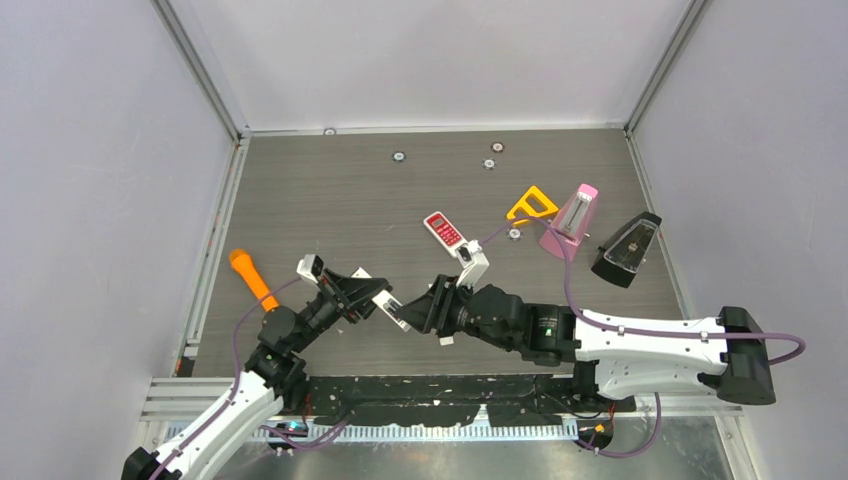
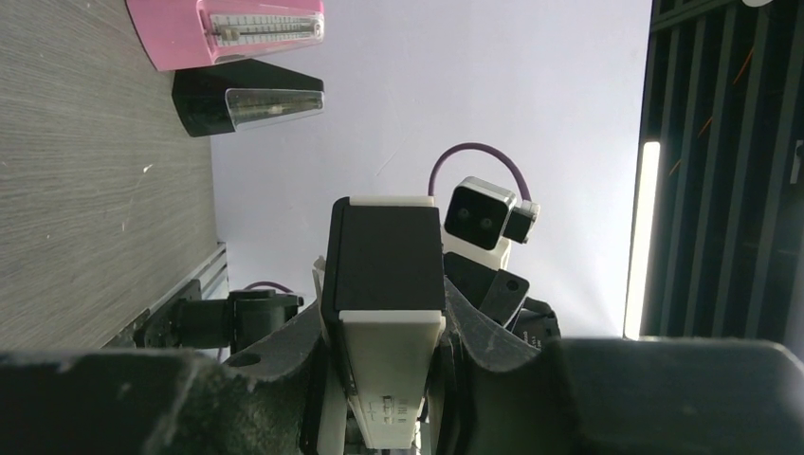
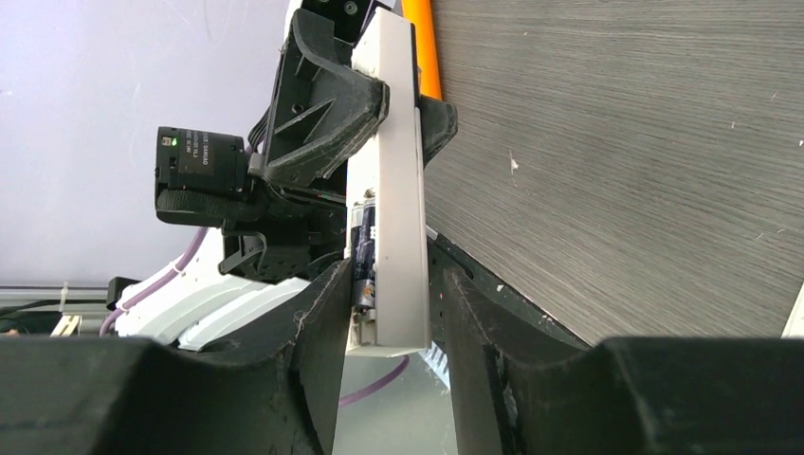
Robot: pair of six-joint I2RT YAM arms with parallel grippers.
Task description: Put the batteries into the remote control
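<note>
Remote control [image 3: 393, 190] shows one dark battery [image 3: 362, 258] in its compartment.

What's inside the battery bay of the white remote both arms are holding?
One dark cylindrical battery lies in the open bay of the slim white remote control, seen from the right wrist. The bay's side wall hides the rest, so a second battery cannot be confirmed.

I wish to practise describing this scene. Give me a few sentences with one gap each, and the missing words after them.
The left gripper and right gripper together hold one ___ remote. A dark battery sits in the remote's open ___. Next to the black metronome stands a ___ metronome.
Missing words: white; compartment; pink.
</note>
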